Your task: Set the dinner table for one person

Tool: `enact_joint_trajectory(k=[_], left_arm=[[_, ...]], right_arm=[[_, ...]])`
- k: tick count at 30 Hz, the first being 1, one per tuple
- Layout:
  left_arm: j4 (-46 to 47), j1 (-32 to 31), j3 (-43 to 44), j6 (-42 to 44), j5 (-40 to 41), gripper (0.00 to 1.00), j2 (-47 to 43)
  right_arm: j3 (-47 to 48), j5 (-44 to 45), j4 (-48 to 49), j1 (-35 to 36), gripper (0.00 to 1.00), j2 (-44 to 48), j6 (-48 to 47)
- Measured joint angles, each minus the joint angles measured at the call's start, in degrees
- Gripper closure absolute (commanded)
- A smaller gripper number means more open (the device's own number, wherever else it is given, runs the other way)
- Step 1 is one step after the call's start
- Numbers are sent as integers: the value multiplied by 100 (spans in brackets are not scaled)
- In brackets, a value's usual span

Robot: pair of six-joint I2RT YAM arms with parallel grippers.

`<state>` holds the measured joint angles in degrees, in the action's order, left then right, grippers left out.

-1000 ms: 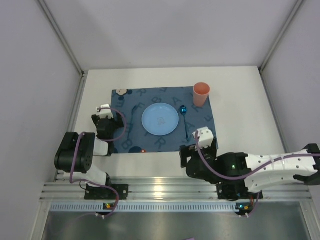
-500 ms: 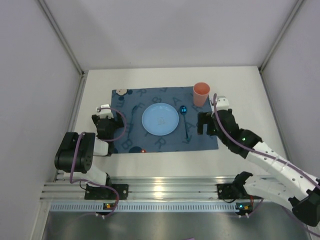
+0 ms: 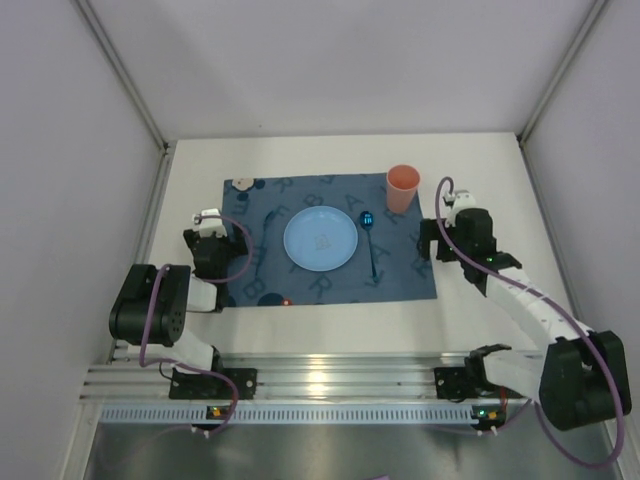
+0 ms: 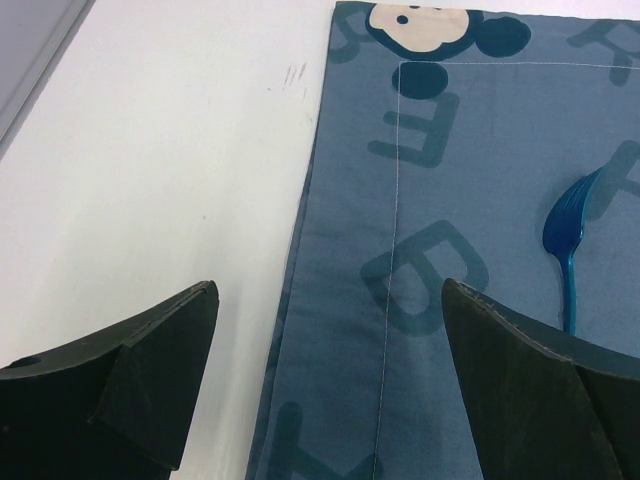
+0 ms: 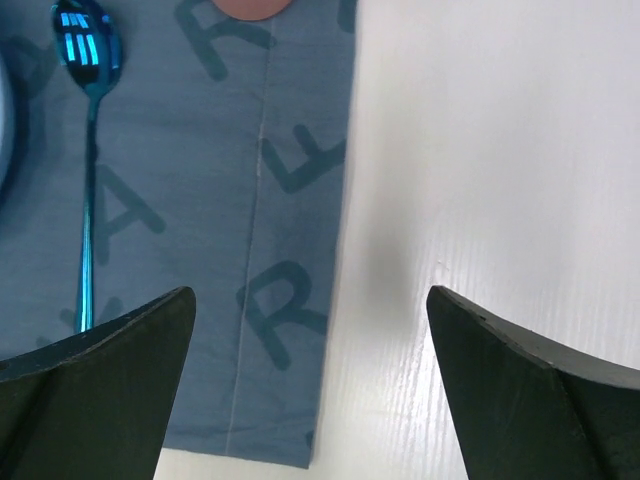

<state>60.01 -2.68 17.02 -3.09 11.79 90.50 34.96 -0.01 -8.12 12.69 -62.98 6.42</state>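
Observation:
On the white dinner table [image 3: 480, 170] lies a dark blue lettered placemat [image 3: 300, 285]. On the mat are a light blue plate [image 3: 320, 238], a blue fork [image 3: 268, 232] to its left, a blue spoon [image 3: 370, 240] to its right and an orange cup [image 3: 402, 187] at the far right corner. My left gripper [image 3: 207, 224] is open and empty over the mat's left edge [image 4: 300, 250], with the fork [image 4: 568, 230] to its right. My right gripper [image 3: 436, 235] is open and empty over the mat's right edge [image 5: 335, 250], with the spoon [image 5: 88, 150] to its left.
Grey walls enclose the table on three sides. A ribbed aluminium rail [image 3: 330, 385] runs along the near edge, where both arm bases stand. A cartoon mouse print [image 4: 435, 25] marks the mat's far left corner.
My right arm has swung from the near middle of the table, out to the right edge of the mat. The left arm has not moved.

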Motion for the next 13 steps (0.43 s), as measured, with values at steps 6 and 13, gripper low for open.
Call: enact_joint_trajectory(k=[6, 13], left_arm=[[2, 0, 0, 0, 0, 2, 0], [0, 0, 0, 0, 2, 2, 0]], right_arm=[[393, 306, 125, -361, 0, -763, 221], [1073, 964, 85, -581, 0, -1255, 616]])
